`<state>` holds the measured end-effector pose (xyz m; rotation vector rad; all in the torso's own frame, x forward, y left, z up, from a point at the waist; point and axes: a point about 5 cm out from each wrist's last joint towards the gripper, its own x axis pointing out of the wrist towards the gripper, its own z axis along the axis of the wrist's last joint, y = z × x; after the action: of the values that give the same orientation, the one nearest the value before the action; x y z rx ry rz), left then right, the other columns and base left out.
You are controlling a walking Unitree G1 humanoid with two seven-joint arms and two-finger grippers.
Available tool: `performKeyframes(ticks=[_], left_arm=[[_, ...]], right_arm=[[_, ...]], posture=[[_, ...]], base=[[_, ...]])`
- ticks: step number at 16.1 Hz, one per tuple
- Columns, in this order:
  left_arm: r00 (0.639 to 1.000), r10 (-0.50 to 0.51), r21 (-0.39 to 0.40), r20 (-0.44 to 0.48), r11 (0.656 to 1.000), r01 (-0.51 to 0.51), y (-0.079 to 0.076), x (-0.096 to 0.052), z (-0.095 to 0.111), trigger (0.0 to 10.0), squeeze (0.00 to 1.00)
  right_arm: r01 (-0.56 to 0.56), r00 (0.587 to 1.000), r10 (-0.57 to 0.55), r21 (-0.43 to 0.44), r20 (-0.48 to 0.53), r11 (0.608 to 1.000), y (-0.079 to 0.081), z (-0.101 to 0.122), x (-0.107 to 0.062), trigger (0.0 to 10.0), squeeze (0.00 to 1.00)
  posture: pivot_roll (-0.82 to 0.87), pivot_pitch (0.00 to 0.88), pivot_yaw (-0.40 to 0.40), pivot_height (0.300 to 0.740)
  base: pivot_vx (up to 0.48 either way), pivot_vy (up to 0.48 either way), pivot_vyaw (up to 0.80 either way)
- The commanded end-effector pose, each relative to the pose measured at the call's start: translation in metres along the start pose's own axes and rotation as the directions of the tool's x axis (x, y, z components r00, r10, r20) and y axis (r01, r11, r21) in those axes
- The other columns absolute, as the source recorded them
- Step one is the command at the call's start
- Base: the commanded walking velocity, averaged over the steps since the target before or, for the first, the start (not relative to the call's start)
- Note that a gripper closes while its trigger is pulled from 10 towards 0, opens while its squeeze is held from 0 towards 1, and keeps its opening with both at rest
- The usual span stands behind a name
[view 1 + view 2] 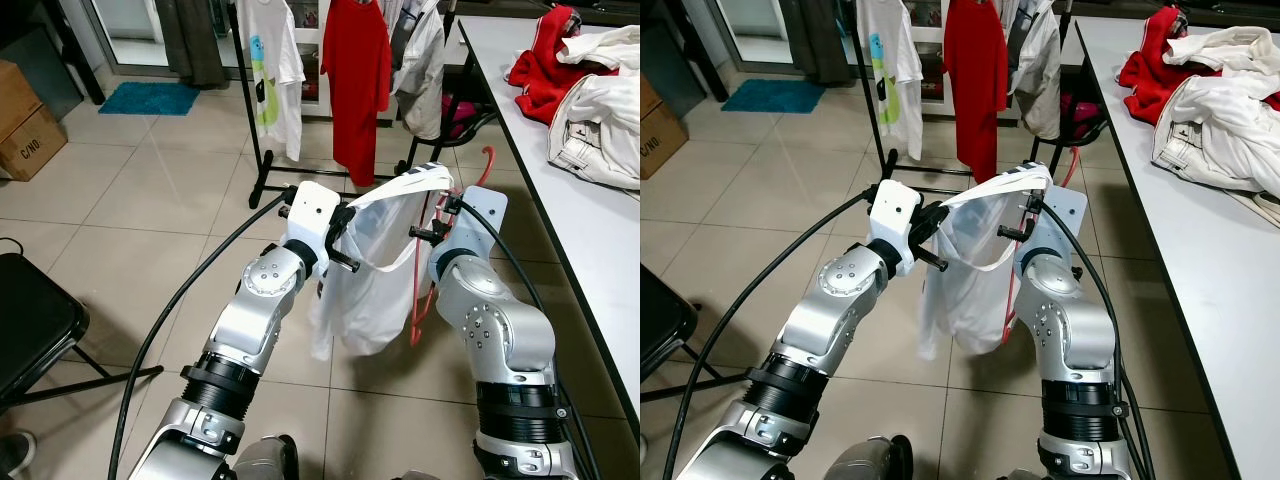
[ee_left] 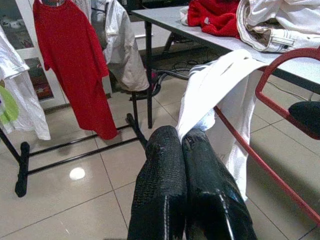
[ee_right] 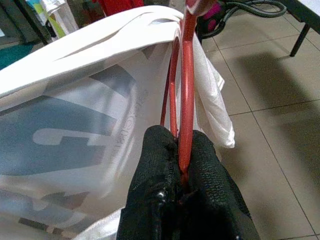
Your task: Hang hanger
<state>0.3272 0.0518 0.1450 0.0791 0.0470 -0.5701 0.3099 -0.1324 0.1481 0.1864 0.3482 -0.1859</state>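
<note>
A white T-shirt (image 1: 370, 290) hangs between my two raised arms, draped over a red hanger (image 1: 419, 318) whose hook (image 1: 488, 165) points toward the table. My left gripper (image 1: 345, 235) is shut, pinching the shirt's white fabric (image 2: 220, 85) at its fingertips (image 2: 182, 132). On the other side, my right gripper (image 1: 430, 225) is shut on the hanger's red bar (image 3: 187, 75), with the printed shirt (image 3: 75, 125) beside it. The black clothes rack (image 1: 262, 150) stands ahead on the tiled floor, apart from the hanger.
On the rack hang a red shirt (image 1: 355, 70) and white garments (image 1: 270, 60). A grey table (image 1: 590, 240) with piled clothes (image 1: 580, 90) runs along the right. A black chair (image 1: 30, 330) sits at the left, a cardboard box (image 1: 25, 120) and blue mat (image 1: 150, 98) farther back.
</note>
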Motion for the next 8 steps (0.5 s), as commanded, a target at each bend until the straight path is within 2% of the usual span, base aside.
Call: performKeyframes(ticks=[1, 6, 7, 8], left_arm=[[1.000, 0.006, 0.004, 0.017, 1.000, -0.006, 0.001, -0.001, 0.004, 0.0, 0.00], [1.000, 0.006, 0.004, 0.017, 1.000, -0.006, 0.001, -0.001, 0.004, 0.0, 0.00], [1.000, 0.011, -0.002, 0.019, 1.000, -0.011, 0.001, -0.001, 0.005, 0.0, 0.00], [0.987, 0.151, -0.020, 0.051, 0.988, -0.150, 0.034, -0.003, 0.014, 0.0, 0.00]], right_arm=[[-0.007, 1.000, 0.007, 0.001, 0.009, 1.000, 0.000, 0.002, -0.001, 10.0, 0.00], [-0.007, 1.000, 0.007, 0.001, 0.009, 1.000, 0.000, 0.002, -0.001, 10.0, 0.00], [-0.050, 0.999, 0.050, -0.027, -0.009, 0.998, 0.005, -0.003, 0.000, 10.0, 0.00], [-0.284, 0.958, 0.270, -0.164, -0.099, 0.945, -0.010, -0.018, -0.009, 10.0, 0.00]], posture=[[0.02, 0.061, 0.010, 0.740], [0.02, 0.061, 0.010, 0.740], [0.02, 0.061, 0.008, 0.740], [0.02, 0.062, 0.020, 0.740]], base=[[0.000, 0.000, 0.00], [0.000, 0.000, 0.00], [0.000, 0.000, 0.00], [0.000, 0.000, 0.00]])
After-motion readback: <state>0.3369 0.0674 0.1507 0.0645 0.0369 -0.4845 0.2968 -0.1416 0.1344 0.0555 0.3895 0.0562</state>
